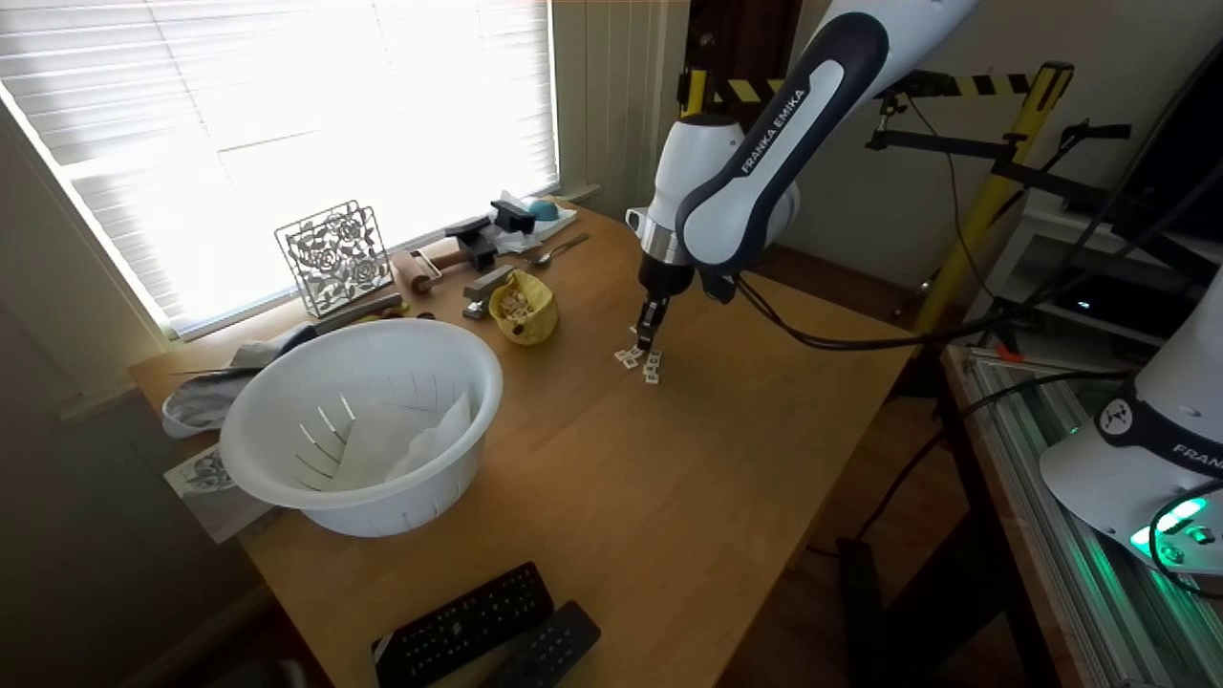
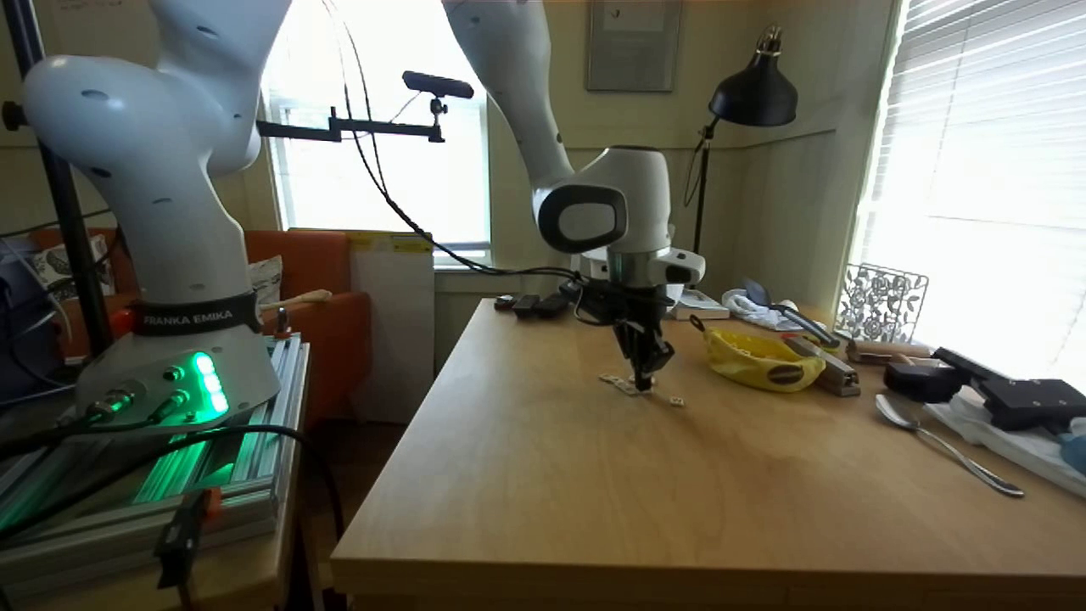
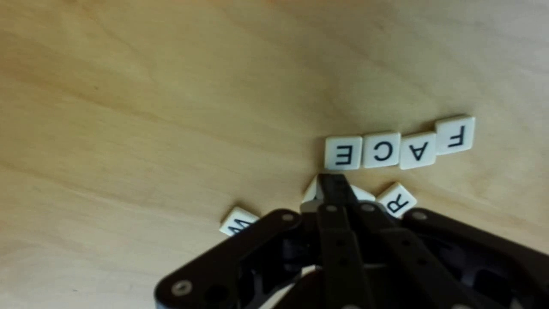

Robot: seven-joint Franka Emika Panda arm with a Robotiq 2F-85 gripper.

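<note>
The gripper [image 3: 336, 185], its tips pressed tightly together, points down over a partly hidden white tile [image 3: 363, 194], the R tile [image 3: 396, 200] just beside it. Near them, the E tile [image 3: 343, 153], C tile [image 3: 381, 149], A tile [image 3: 418, 150] and F tile [image 3: 455, 135] form a row on the wooden table [image 1: 669, 497]. Farther off sit a yellow banana pouch [image 2: 757, 361] of pale pieces [image 1: 517, 304] and, beyond it, a white slotted basket [image 1: 387, 513].

Arm [image 1: 803, 134]: extended from base [image 2: 161, 356], forearm [image 2: 509, 76] sloping down to wrist [image 2: 640, 204]. Wrist: near upright, flange [image 2: 636, 266] facing down. End effector [image 2: 642, 386]: pointing downward in both exterior views; fingers [image 3: 334, 189] together, tips meeting. Base lamps [image 2: 210, 382]: lit green.
</note>
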